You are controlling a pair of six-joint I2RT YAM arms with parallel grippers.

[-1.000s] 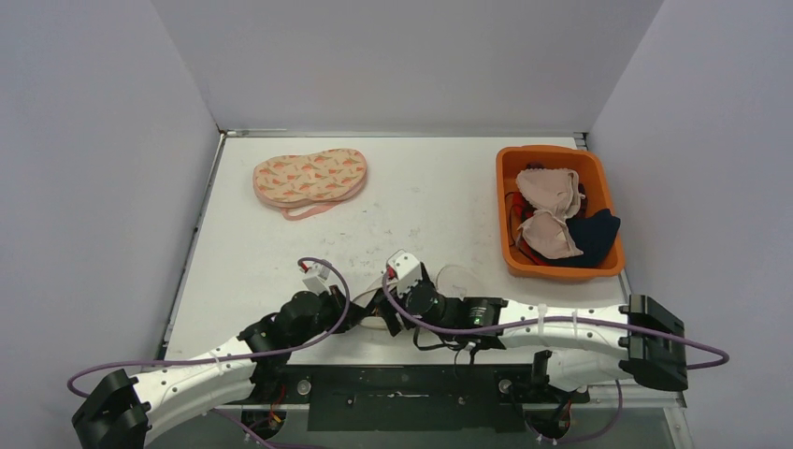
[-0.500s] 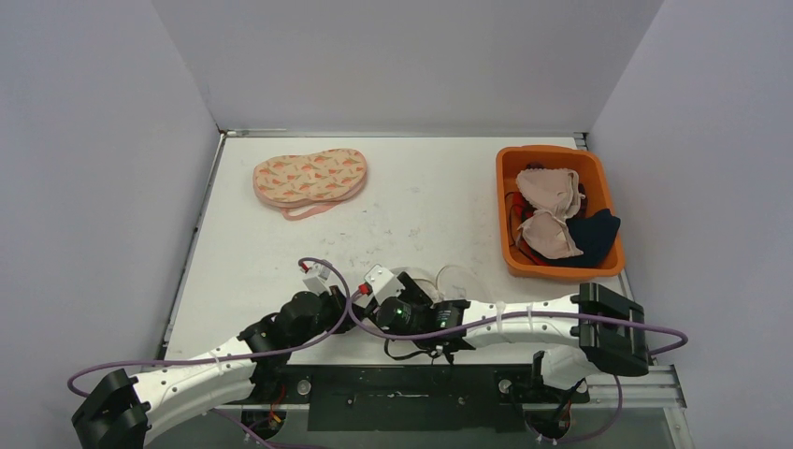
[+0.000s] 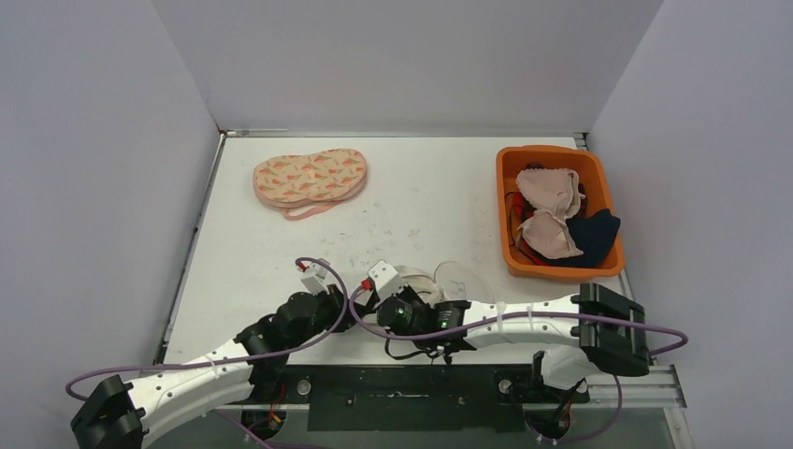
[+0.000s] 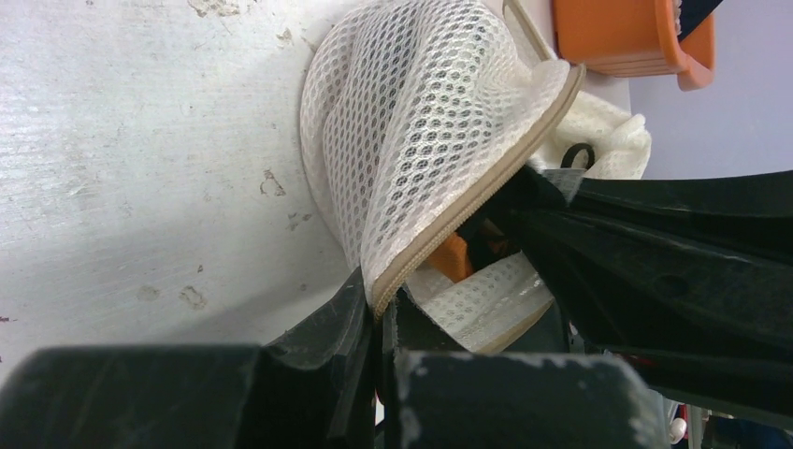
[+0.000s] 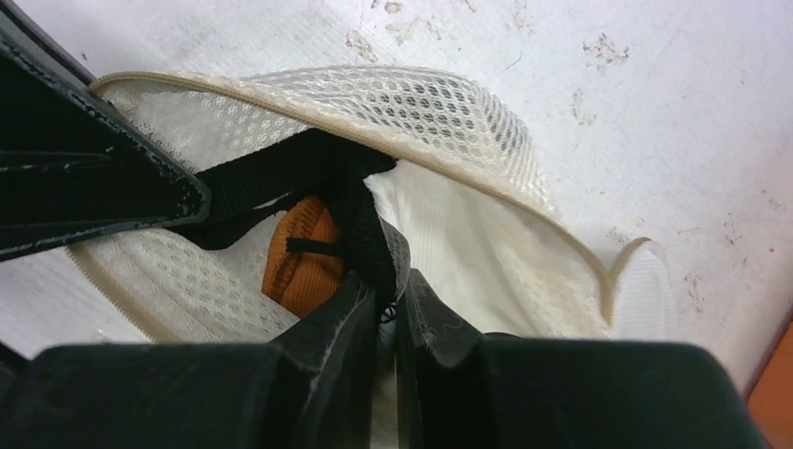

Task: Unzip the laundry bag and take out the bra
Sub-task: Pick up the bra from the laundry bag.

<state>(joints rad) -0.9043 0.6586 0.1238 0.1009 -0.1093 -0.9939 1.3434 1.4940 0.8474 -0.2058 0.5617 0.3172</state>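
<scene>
The left gripper (image 4: 382, 309) pinches the rim of the mesh bag (image 4: 421, 122); the right gripper (image 5: 388, 299) is closed on a black strap of the bra (image 5: 299, 257) inside it.

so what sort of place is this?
Probably a lab test cell, not a home: a scuffed white table boxed in by plain grey walls, with an orange bin of laundry as props.

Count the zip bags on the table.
2. The carrot-print bag at the far left; the white mesh bag at the near edge, its zip edge pinched by the left gripper. Clothes in the orange bin may hide more.
</scene>
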